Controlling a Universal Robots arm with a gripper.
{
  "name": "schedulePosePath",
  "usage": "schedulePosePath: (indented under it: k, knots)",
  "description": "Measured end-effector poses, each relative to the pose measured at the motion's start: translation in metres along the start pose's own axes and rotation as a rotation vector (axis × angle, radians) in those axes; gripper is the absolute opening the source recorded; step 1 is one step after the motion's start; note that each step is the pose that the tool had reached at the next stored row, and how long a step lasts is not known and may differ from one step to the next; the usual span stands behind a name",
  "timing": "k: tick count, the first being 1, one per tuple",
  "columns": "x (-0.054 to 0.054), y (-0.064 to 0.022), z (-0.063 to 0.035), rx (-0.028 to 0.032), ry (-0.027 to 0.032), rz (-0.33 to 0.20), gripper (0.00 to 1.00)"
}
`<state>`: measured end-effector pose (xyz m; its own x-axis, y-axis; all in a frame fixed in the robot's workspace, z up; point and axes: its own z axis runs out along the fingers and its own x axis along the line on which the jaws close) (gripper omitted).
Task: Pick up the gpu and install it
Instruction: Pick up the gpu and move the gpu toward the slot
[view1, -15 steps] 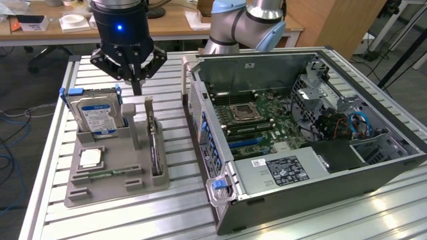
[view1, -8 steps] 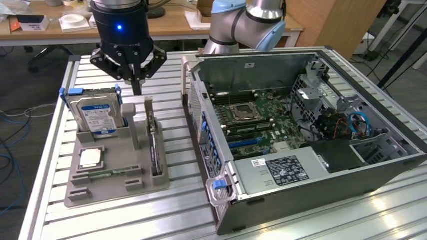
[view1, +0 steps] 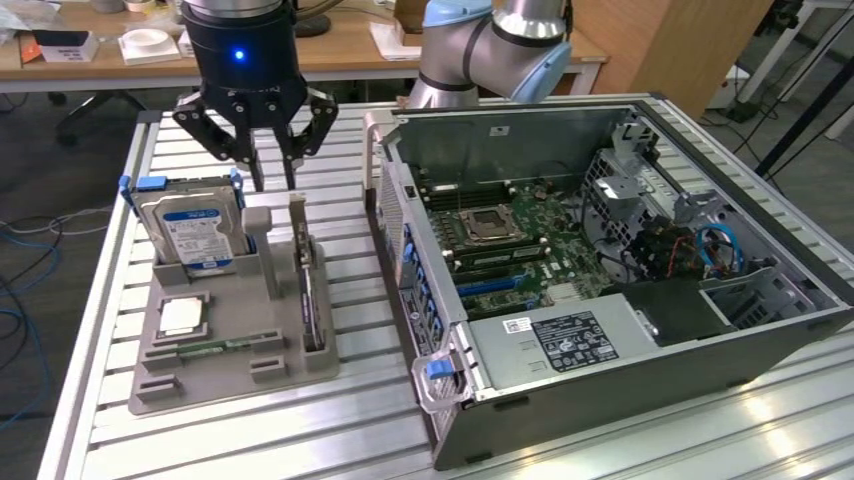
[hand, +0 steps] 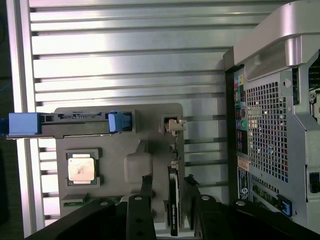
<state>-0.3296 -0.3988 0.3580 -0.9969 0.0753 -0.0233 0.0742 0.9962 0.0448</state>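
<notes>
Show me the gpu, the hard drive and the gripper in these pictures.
gpu (hand: 173, 200): wrist view, on its black upper edge.
hard drive (view1: 198, 238): exterior view, on its blue-white label.
gripper (view1: 274, 165): exterior view, midway between its fingertips.

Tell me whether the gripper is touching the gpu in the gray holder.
Apart. In the wrist view the gripper's open fingers flank the gpu, with gray holder showing in both gaps.

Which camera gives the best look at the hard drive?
The exterior view. There the hard drive stands upright in the gray holder, its blue-white label facing the camera. The wrist view looks straight down on the hard drive, giving just its thin top edge and blue end pieces, with the label hidden.
</notes>
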Motion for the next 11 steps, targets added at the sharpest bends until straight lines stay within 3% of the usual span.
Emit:
schedulePosePath:
  k: [2,3,11]
  knots:
    - [0.0000,0.0000,0.0000,0.0000,0.0000,0.000,0.41]
    - [0.0000,0.0000,0.0000,0.0000,-0.0001,0.000,0.47]
    - [-0.0001,-0.0004,0.0004,-0.0001,-0.0002,0.000,0.47]
